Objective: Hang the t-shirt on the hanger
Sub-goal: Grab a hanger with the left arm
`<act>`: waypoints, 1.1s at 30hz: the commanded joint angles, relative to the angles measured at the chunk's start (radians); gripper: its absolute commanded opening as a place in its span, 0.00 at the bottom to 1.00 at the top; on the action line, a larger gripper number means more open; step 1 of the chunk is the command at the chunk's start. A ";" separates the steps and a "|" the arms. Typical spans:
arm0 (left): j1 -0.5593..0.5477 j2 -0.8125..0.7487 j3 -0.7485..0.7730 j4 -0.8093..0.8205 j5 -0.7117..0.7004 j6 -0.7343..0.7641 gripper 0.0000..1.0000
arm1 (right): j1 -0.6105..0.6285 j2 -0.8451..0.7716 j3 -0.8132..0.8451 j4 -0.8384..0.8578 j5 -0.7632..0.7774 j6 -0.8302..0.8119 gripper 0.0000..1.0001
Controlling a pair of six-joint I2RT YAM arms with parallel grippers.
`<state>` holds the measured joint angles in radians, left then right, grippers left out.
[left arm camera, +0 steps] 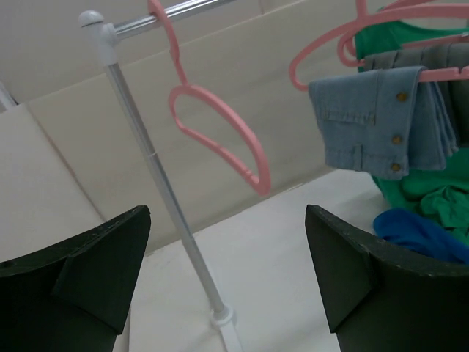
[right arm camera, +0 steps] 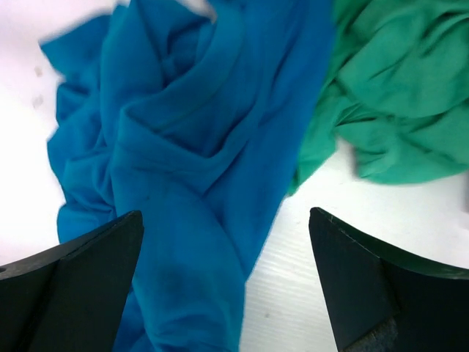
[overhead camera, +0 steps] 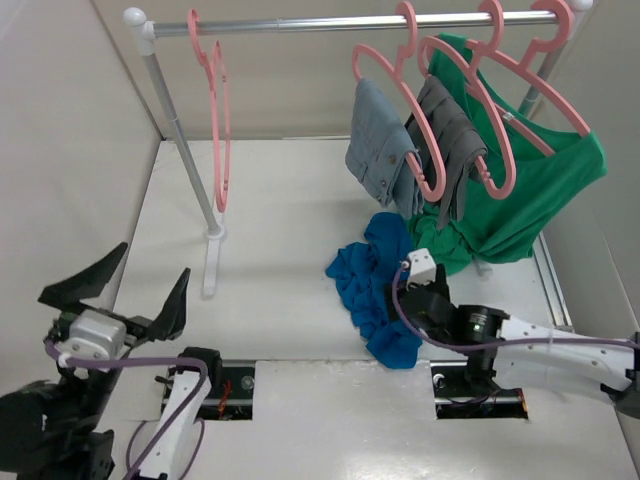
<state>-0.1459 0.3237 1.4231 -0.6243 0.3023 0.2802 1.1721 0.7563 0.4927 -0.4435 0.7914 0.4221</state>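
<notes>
**rackwatcher:** How are the arms sitting right now?

**me:** I'm seeing the left arm sitting high at the near left corner of the table (overhead camera: 290, 190). Its wrist is tipping up, so the left gripper (left arm camera: 227, 220) is facing the rack. Its jaws are gaping wide with nothing between them. The right arm is lying stretched out low from the right side toward the middle, wrist bending down. The right gripper (right arm camera: 226, 220) is hanging over the blue t-shirt (overhead camera: 370, 285), also spread wide, one finger on either side of the folds. I can't tell if the tips are touching cloth.

**rackwatcher:** And the hanger?

**me:** The hanger (overhead camera: 220, 130) is dangling bare at the left end of the rail (overhead camera: 300, 22), just beside the post (overhead camera: 180, 140). It's sitting up ahead of the left gripper, well apart, and far across from the right one. The t-shirt is lying crumpled on the table under the loaded end of the rail, touching the hem of the green shirt (overhead camera: 530, 190).

**rackwatcher:** Headcount?

**me:** I'm counting four pink hangers: that bare one plus three loaded hangers (overhead camera: 357, 62). Those are carrying one light blue denim garment, one grey garment (overhead camera: 380, 150) and the one green shirt. One blue t-shirt, two grippers.
</notes>
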 commanded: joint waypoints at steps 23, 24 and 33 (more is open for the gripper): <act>0.034 0.626 0.214 0.256 0.031 -0.328 0.79 | -0.169 0.475 0.300 -0.057 -0.213 0.107 0.99; 0.034 0.626 0.214 0.256 0.020 -0.328 0.79 | -0.169 0.476 0.300 -0.057 -0.204 0.092 0.99; 0.034 0.640 0.165 0.305 0.124 -0.366 0.82 | -0.169 0.566 0.409 -0.066 -0.182 -0.063 0.99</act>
<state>-0.1158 0.9718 1.5860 -0.3882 0.3904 -0.0582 1.0065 1.3056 0.8295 -0.5171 0.5800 0.4183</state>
